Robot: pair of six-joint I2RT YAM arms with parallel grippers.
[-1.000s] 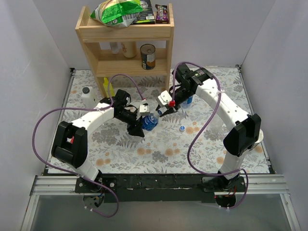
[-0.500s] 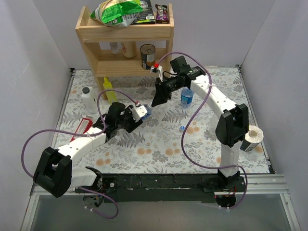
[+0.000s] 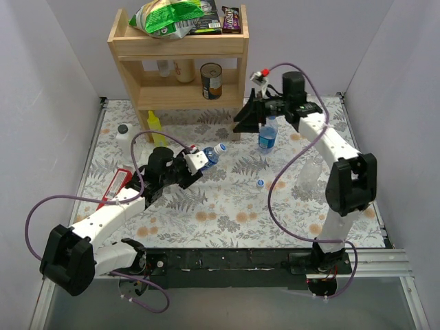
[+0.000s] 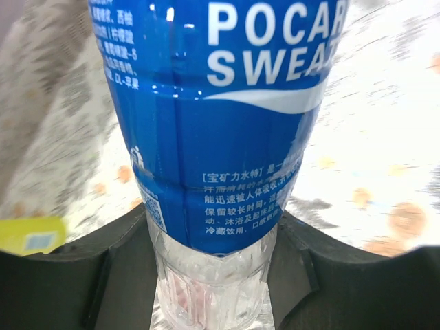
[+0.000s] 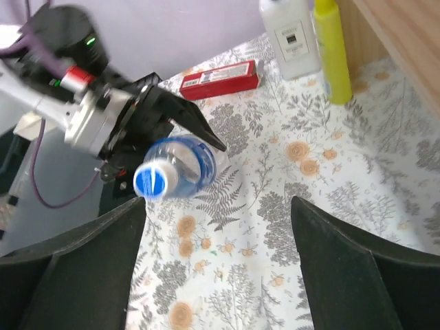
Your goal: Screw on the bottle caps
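Blue plastic is filling my left wrist view, because the left gripper (image 3: 203, 162) is squeezing a small bottle (image 4: 220, 130) with a blue label band. Its dark fingers (image 4: 103, 275) are pressing on both sides near the clear bottom end. From the top view I am seeing this bottle being held tilted above the flowery table (image 3: 227, 220), with its neck pointing up and away towards the right arm. A blue cap (image 5: 152, 180) is sitting on its mouth, but I cannot tell how tight it is. The right gripper (image 3: 243, 122) is hanging in the air farther back, apart from the bottle, with its jaws spread wide and nothing between them. Just beside it a second bottle (image 3: 267, 135) with a blue band is standing upright on the table. A loose cap (image 3: 260, 183) is lying on the table nearer to me, between the two arms. At the back left a white bottle (image 3: 124, 138) and a yellow bottle (image 3: 152, 124) are standing near the wooden shelf (image 3: 179, 48), and a red box (image 3: 115, 186) is lying by the left arm.
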